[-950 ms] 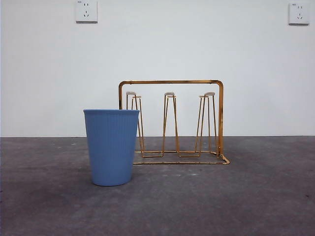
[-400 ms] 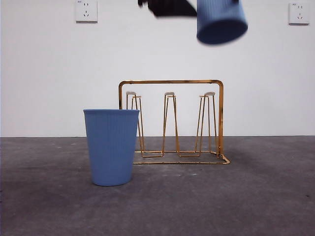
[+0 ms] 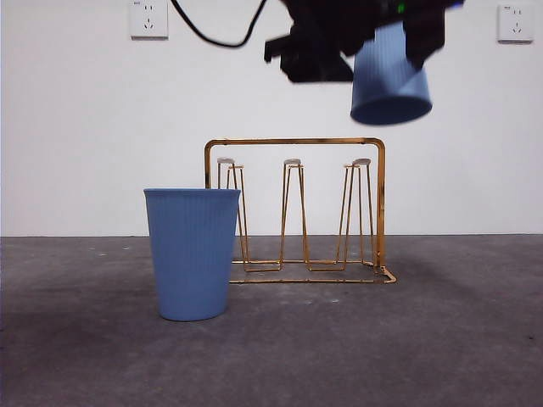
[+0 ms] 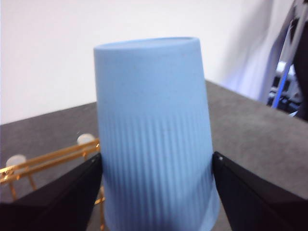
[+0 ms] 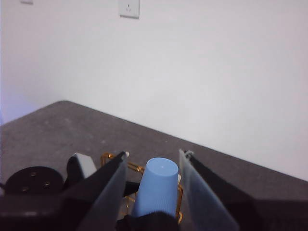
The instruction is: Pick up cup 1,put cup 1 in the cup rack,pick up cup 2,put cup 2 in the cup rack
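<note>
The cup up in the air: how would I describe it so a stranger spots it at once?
Find the gold wire cup rack on the grey table. Above its right end, the left hand holds a blue ribbed cup. Unlike the other blue cup standing upright on the table, it hangs mouth down.

We see a held blue cup [image 4: 154, 139] of matt plastic, finely ribbed low on its wall and smooth toward its closed base. The standing blue cup [image 3: 192, 253] at the near left has the same matt, ribbed plastic. The cup rack [image 3: 295, 209] is thin wire metal with a glossy gold finish. The table [image 3: 441, 339] looks dark grey, matt and slightly rough. The gripper jaws look matt black.
</note>
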Controlling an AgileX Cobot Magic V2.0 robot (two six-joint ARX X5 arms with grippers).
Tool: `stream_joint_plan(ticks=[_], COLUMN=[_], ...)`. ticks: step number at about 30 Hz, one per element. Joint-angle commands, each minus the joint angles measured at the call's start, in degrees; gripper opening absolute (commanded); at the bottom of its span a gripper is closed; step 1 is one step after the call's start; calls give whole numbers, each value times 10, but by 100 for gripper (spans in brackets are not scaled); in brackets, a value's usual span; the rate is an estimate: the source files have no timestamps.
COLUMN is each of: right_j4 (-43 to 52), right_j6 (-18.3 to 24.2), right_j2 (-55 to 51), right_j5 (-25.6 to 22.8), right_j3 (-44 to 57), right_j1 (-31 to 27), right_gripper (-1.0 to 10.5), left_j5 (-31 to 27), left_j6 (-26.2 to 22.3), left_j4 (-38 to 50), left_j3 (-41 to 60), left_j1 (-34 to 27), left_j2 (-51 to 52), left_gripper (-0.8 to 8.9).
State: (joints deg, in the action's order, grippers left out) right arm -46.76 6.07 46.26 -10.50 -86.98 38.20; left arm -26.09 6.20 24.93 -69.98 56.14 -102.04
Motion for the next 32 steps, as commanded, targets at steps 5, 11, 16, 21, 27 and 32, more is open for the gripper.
stream_joint_plan(ticks=[5, 11, 16, 21, 27, 32], right_j4=[-10, -12, -12, -12, -12, -13], right_j6=[16, 16, 17, 17, 17, 17], right_j2=[0, 0, 0, 0, 0, 0], right_j5=[0, 0, 0, 1, 5, 7], right_j3=[4, 4, 4, 4, 4, 4], right_j1=[0, 0, 0, 0, 0, 0], right_gripper=[190, 190, 190, 190, 190, 190], left_j5=[-23, -21, -20, -20, -9, -9], left_j6=[-7, 1, 12, 12, 16, 25], left_j4=[13, 21, 23, 30, 35, 34], left_j3=[0, 0, 0, 0, 0, 0], left_j1=[-9, -22, -26, -27, -28, -29], left_j2=[-16, -26, -31, -42, -68, -76], left_gripper=[-8, -8, -8, -8, -8, -8])
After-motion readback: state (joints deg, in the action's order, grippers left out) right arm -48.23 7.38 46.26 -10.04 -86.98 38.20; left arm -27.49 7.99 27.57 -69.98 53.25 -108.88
